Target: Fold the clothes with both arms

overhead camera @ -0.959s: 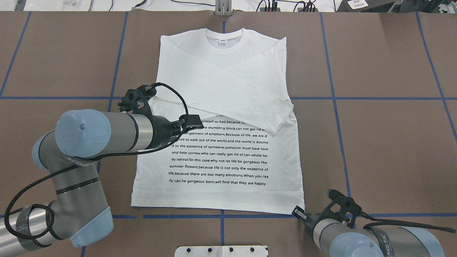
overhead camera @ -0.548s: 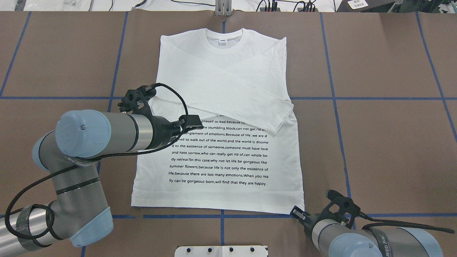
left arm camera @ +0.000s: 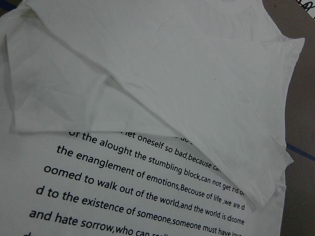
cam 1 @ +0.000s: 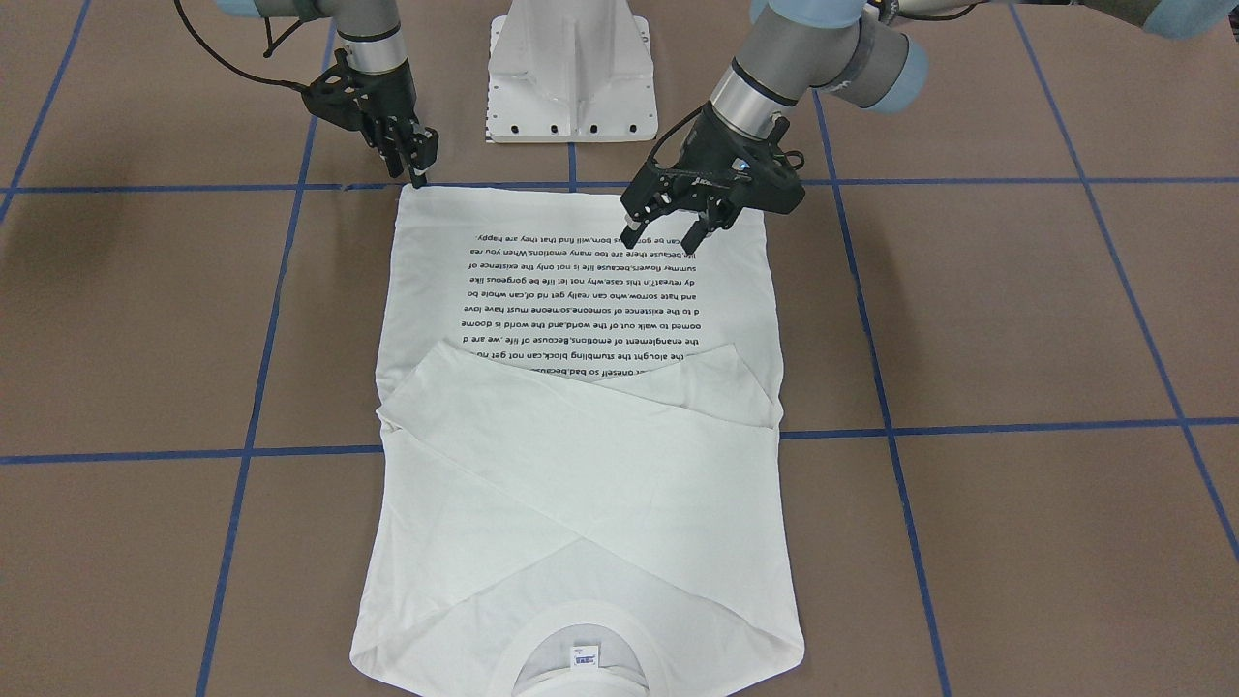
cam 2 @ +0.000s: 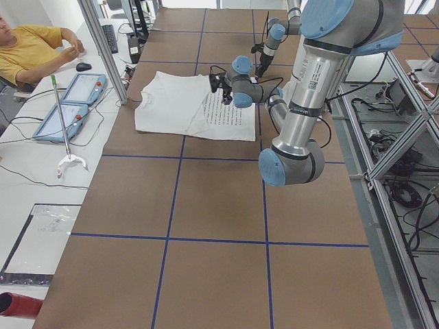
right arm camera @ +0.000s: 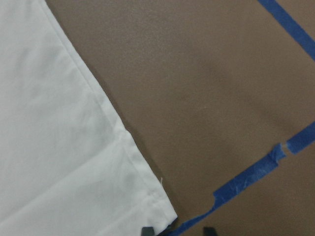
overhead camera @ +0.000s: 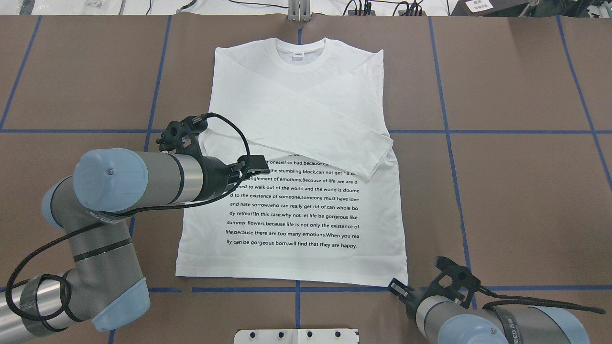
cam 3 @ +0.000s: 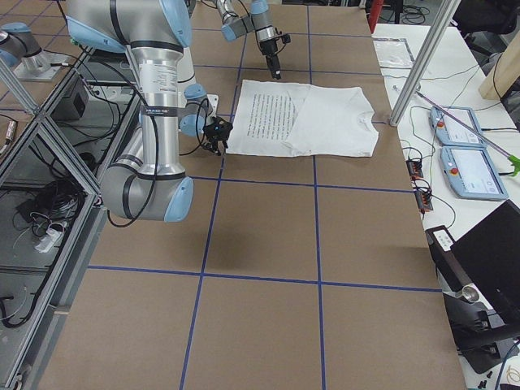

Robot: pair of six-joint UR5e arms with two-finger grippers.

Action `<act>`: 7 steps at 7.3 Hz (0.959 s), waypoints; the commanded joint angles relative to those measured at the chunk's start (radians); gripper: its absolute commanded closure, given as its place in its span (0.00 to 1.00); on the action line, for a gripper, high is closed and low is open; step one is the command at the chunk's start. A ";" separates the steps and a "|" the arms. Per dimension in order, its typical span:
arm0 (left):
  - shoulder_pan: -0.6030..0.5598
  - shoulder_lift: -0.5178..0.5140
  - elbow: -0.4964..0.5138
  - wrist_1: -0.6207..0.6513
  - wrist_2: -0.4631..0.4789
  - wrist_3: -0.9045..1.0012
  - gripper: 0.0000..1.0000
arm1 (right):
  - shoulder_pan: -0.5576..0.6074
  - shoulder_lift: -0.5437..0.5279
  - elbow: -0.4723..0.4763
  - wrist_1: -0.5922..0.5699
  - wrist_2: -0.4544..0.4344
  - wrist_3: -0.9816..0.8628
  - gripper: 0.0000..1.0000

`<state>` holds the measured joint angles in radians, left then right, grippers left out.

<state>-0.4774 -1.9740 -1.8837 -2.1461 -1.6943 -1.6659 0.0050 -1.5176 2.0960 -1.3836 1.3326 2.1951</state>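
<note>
White long-sleeved shirt (overhead camera: 296, 143) lay flat on bench (overhead camera: 516, 191), sleeves crossed. Left claw (cam 1: 661, 237) hung wide over print; right claw (cam 1: 416, 174) narrowly parted at hem corner. Risk: one-sided lift skewing fold.

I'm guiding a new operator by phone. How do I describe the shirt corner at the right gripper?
Find the white shirt lying flat on the brown table and follow its hem, the edge below the printed text, toward the robot's right. That corner lies by a blue tape line with the right gripper at it; the other hem corner has no gripper.
</note>
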 commanded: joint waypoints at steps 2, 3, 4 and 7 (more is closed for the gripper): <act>0.000 0.003 0.000 0.000 0.001 0.000 0.01 | 0.000 0.005 0.002 0.000 0.002 -0.002 1.00; 0.000 0.003 0.000 0.000 0.001 0.000 0.01 | 0.001 0.005 0.002 0.000 0.002 -0.002 1.00; 0.000 0.003 0.000 0.000 0.001 0.000 0.01 | 0.003 0.004 -0.001 0.000 0.004 -0.002 1.00; 0.002 0.010 0.000 0.000 0.001 0.000 0.01 | 0.009 0.001 0.019 0.000 0.005 -0.003 1.00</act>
<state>-0.4765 -1.9691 -1.8837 -2.1461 -1.6941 -1.6659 0.0106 -1.5154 2.1054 -1.3837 1.3364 2.1932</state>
